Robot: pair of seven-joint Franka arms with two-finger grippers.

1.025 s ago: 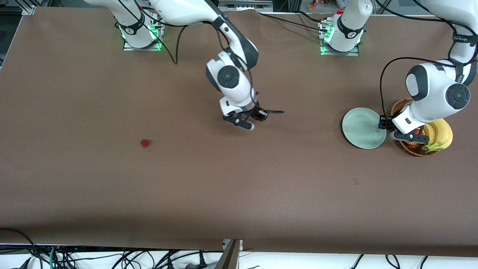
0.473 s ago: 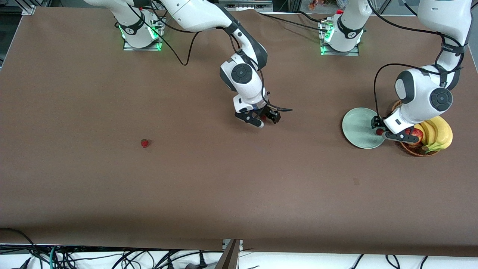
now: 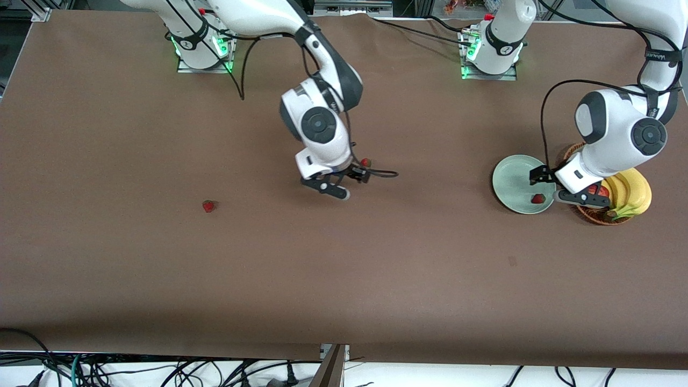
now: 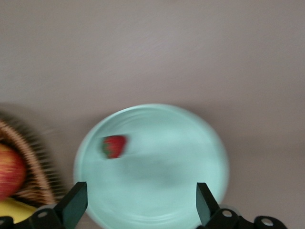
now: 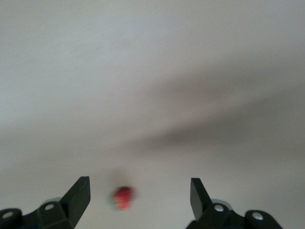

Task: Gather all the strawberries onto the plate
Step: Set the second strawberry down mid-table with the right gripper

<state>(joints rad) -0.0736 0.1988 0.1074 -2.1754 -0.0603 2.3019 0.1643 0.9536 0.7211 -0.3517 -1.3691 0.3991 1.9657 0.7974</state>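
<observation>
While one strawberry [image 3: 538, 198] lies on the plate [image 3: 510, 180] under the spread, empty left claw [image 3: 547, 187] | right claw [image 3: 349, 184], wide and empty, hangs just beside the mid-desk berry [image 3: 365, 162] | third berry [image 3: 208, 206] lies toward the right arm's end of the desk [image 3: 344, 279].

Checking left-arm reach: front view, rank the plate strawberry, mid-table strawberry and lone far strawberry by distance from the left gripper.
1. Strawberry on the plate, right under the open left gripper.
2. Strawberry mid-table, beside the right gripper.
3. Lone strawberry, toward the right arm's end.
</observation>
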